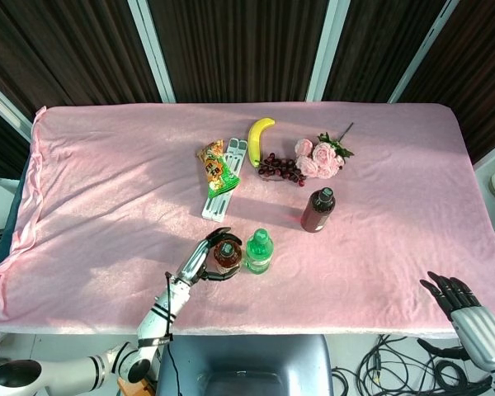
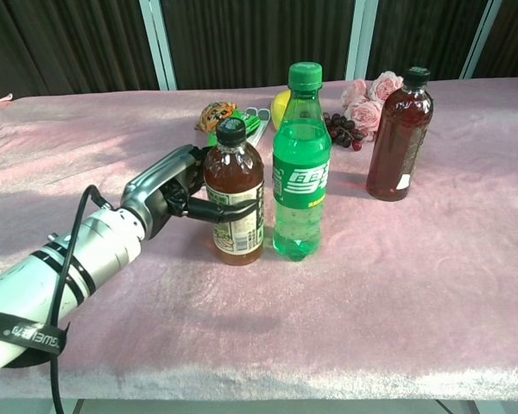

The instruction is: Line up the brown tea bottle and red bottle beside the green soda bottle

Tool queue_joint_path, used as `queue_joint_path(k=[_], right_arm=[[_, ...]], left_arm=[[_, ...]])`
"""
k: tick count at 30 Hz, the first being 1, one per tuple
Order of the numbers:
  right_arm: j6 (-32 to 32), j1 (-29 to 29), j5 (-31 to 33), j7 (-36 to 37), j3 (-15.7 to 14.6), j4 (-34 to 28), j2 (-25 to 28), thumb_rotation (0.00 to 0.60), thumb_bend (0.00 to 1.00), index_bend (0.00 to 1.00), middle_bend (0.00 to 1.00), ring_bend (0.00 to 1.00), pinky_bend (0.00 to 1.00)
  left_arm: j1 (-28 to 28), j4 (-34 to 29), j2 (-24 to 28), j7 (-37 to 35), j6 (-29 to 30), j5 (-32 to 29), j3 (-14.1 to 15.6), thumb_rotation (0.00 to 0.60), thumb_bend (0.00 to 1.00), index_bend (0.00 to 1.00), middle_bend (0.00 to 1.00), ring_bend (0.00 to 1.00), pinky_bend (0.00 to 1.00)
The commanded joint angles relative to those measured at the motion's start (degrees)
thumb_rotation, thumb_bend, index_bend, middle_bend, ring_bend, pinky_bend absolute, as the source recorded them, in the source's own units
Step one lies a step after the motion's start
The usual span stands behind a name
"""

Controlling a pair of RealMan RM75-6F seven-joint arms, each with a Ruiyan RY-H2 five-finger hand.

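Right hand (image 1: 460, 299) cut off by the head view's lower right edge. In the chest view, banana (image 2: 280, 108) largely hidden behind green soda bottle (image 2: 300, 164); snack packet (image 2: 216, 116) partly hidden behind brown tea bottle (image 2: 234, 194); tea bottle's small label print hard to read.
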Motion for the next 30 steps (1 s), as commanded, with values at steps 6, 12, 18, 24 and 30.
queue_joint_path(k=[6,12,18,24,30], right_arm=[[0.3,-0.1,0.1,0.2,0.1,0.1,0.0,0.600,0.28,0.00,0.00,0.00,0.11],[0.3,-0.1,0.0,0.1,0.0,0.1,0.0,0.600,0.28,0.00,0.00,0.00,0.11],[0.2,-0.1,0.0,0.1,0.0,0.1,0.0,0.600,0.28,0.00,0.00,0.00,0.11],[0.2,-0.1,-0.1,0.0,0.0,0.1,0.0,0.600,0.28,0.00,0.00,0.00,0.11],[0.3,-0.1,0.0,-0.2,0.0,0.0,-0.1,0.600,0.28,0.00,0.00,0.00,0.11]], left_arm=[[-0.2,-0.3,0.5,-0.5,-0.8,0.2,0.5,0.600,0.42,0.26,0.26,0.05,0.08],[-0.2,-1.1,1.0,-1.0,-1.5,0.0,0.6,0.600,0.39,0.17,0.22,0.02,0.05],[-0.2,-1.8,1.6,-2.3,-1.7,0.0,0.4,0.600,0.35,0.01,0.14,0.00,0.02],[0.2,-2.7,2.4,-2.4,-1.3,0.0,0.5,0.600,0.34,0.00,0.06,0.00,0.00],[1.5,-4.2,5.6,0.3,2.4,4.0,2.8,0.600,0.30,0.00,0.00,0.00,0.00]])
